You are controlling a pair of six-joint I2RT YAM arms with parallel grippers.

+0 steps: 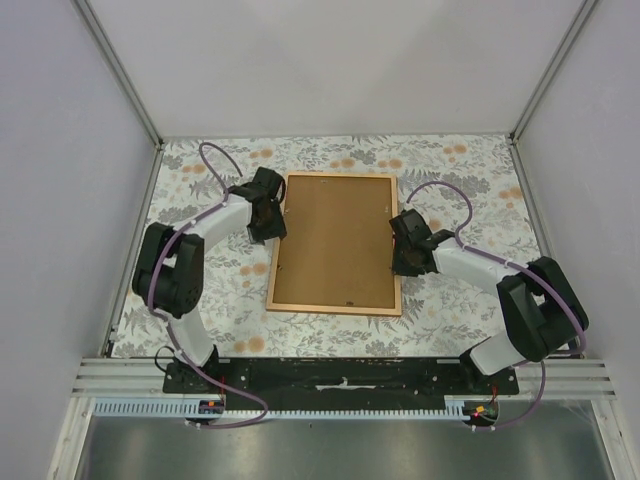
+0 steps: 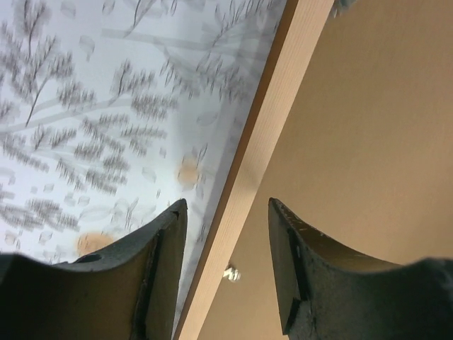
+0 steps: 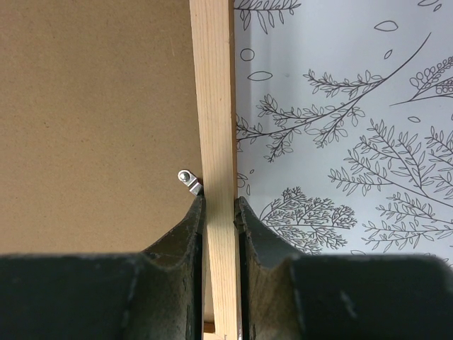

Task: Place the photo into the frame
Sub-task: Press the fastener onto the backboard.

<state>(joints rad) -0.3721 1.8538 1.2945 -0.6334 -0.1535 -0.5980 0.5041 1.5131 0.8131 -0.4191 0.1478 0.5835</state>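
Observation:
The frame [image 1: 277, 250] lies back side up in the middle of the table, with the plain brown backing board [image 1: 337, 240] set in it. The photo is not visible in any view. My left gripper [image 1: 270, 225] is open, its jaws straddling the frame's left rail [image 2: 272, 120] without touching it, one finger over the tablecloth and one over the board [image 2: 368, 127]. My right gripper [image 1: 399, 254] is shut on the frame's right rail [image 3: 212, 92], fingers pressed to both sides of it [image 3: 219, 202].
A small metal clip [image 3: 187, 178] on the board sits just by my right gripper's inner finger. Another clip [image 2: 231, 273] shows between my left fingers. The floral tablecloth [image 1: 200, 180] covers the table; grey walls close in on three sides.

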